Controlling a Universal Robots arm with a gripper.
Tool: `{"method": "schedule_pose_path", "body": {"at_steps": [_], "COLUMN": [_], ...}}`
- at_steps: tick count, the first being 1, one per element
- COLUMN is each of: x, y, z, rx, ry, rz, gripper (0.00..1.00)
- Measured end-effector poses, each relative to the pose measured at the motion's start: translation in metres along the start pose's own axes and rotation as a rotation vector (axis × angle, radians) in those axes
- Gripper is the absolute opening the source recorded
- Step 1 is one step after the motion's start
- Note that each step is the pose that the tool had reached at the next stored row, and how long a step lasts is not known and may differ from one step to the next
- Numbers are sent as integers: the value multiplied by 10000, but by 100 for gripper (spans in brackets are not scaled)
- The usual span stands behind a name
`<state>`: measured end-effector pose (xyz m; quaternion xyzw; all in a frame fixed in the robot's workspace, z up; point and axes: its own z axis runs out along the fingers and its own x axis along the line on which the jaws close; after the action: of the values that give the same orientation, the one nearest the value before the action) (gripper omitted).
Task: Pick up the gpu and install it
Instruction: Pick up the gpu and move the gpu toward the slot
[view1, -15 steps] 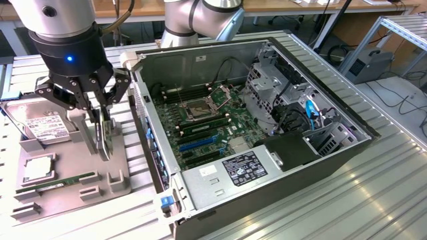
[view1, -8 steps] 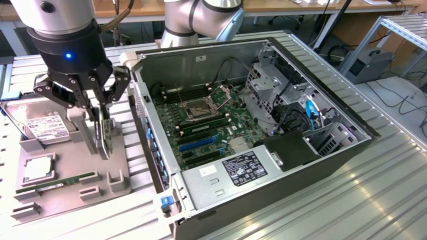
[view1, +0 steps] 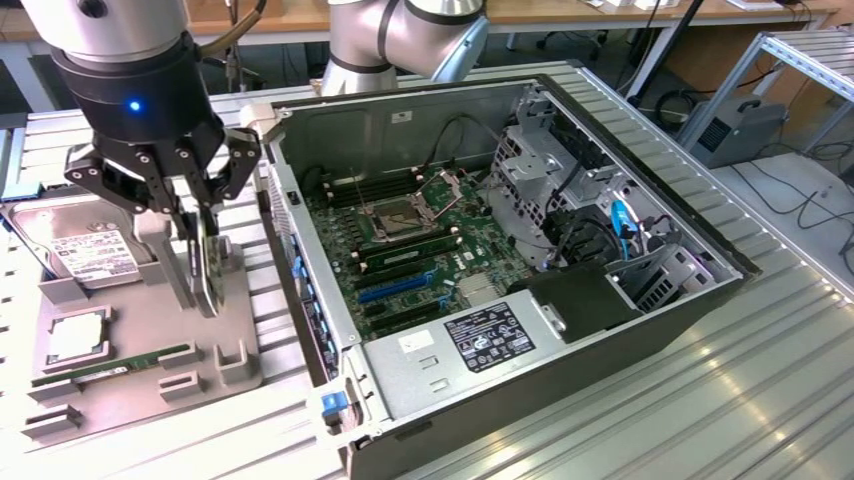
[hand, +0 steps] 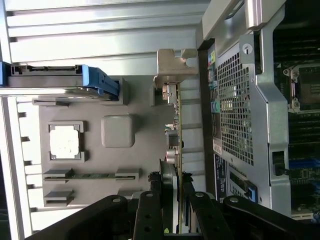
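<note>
1. The black multi-fingered gripper (view1: 198, 215) (hand: 172, 184) is clamped from both sides on the gpu (view1: 207, 265) (hand: 173, 125), a thin green circuit card with a black face and a silvery metal end bracket.
2. The card stands on edge, directly below the hand, over the grey moulded parts tray (view1: 147, 320) (hand: 135, 100). Whether its lower edge has left the tray cannot be told.
3. Its long axis runs roughly parallel to the perforated rear wall (hand: 235, 100) of the open black-and-silver computer case (view1: 694, 300), just beside it, with the bracket at the end away from the fingers.
4. The case lies to the exterior view's right of the card. The blue expansion slots (view1: 394, 288) on the green motherboard appear to run crosswise to that wall, so judged from here, card and slot are not aligned.
</note>
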<state>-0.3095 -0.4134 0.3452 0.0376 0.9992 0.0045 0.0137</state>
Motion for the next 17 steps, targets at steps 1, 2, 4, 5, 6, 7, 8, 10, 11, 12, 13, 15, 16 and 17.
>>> {"method": "schedule_pose_path", "body": {"at_steps": [1, 2, 4, 5, 6, 7, 8, 10, 11, 12, 13, 15, 16, 17], "x": [0, 0, -1, -1, -1, -1, -1, -1, -1, -2, -2, -2, -2, -2], "y": [0, 0, 0, 0, 0, 0, 0, 0, 0, 1, 1, 1, 1, 1], "z": [-6, -11, -20, -26, -30, -35, -41, -50, -55, -60, -65, -78, -83, -88], "rx": [1, 1, 1, 0, 0, 0, 1, 0, 0, 0, 1, 0, 0, 1], "ry": [0, 1, 0, 0, 0, 0, 1, 0, 0, 0, 1, 0, 0, 0], "rz": [0, 0, 0, 0, 0, 0, 0, 0, 0, 0, 0, 0, 0, 0], "gripper": [27, 27, 27, 27, 27, 27, 27, 27, 27, 27, 27, 27, 27, 27]}}
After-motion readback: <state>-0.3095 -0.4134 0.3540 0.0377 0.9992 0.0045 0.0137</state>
